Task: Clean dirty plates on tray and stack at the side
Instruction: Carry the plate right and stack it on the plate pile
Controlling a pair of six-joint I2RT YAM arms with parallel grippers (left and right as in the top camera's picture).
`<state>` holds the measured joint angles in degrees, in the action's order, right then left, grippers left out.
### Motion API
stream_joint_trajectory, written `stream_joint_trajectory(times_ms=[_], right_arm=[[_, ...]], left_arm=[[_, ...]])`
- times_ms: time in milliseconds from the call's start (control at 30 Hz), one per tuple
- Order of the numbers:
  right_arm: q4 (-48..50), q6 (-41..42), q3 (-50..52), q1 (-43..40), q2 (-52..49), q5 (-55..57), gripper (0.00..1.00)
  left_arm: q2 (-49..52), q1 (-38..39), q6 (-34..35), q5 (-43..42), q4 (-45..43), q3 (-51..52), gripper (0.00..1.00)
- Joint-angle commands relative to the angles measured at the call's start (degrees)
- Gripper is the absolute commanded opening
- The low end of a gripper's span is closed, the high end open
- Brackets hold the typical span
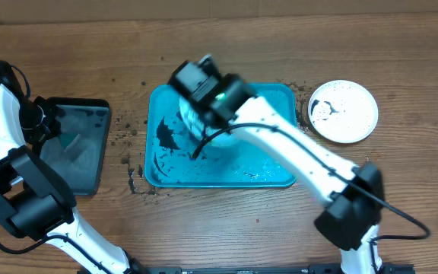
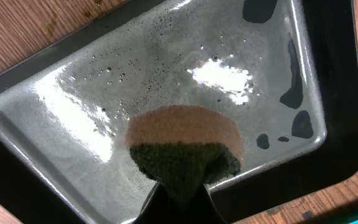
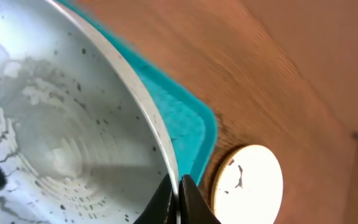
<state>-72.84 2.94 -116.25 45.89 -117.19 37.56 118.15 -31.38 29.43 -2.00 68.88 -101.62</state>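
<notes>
My right gripper (image 3: 178, 190) is shut on the rim of a light blue plate (image 3: 55, 124) speckled with black grime. It holds the plate tilted over the turquoise tray (image 1: 226, 180); in the overhead view the plate (image 1: 188, 122) is mostly hidden by the wrist. The tray also shows in the right wrist view (image 3: 191, 127). A white plate (image 1: 344, 111) with black smears lies on the table to the right of the tray, also in the right wrist view (image 3: 247, 180). My left gripper (image 2: 178, 193) is shut on a sponge (image 2: 185, 146) over the black tray (image 2: 73, 118). The lime-green plate is out of view.
The black tray (image 1: 90, 164) sits left of the turquoise tray and holds wet film. Black grime is scattered on the wood (image 1: 131, 129) between the two trays and smeared inside the turquoise tray (image 1: 166, 141). The right arm (image 1: 310, 164) crosses the tray's right half.
</notes>
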Motion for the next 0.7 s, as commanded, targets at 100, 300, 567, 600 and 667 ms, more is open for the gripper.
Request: stream_joint_trajectory(times_ms=[100,300,567,600,667], right_arm=[[-0.31,6.32,-3.80,-16.98,14.82,-10.51,0.04],[-8.57,10.21,-2.38,-42.93,13.86,-27.19,0.04],[-3.34,14.03,13.90,-61.37,10.25,-43.56,0.04],[-1.18,14.03,17.07,-62.38,10.21,-45.38,0.04],[2.84,14.03,22.45,-63.52,10.21,-47.43,0.04]], left_arm=[[-0.07,0.17,-2.93,-1.03,0.31,-0.02,0.04],[-0.07,0.22,-2.84,-1.05,0.04,-0.02,0.04],[-0.07,0.28,-2.84,-1.05,-0.17,-0.02,0.04],[-0.07,0.28,-2.84,-1.05,-0.22,-0.02,0.04],[-0.07,0.28,-2.84,-1.05,-0.31,-0.02,0.04]])
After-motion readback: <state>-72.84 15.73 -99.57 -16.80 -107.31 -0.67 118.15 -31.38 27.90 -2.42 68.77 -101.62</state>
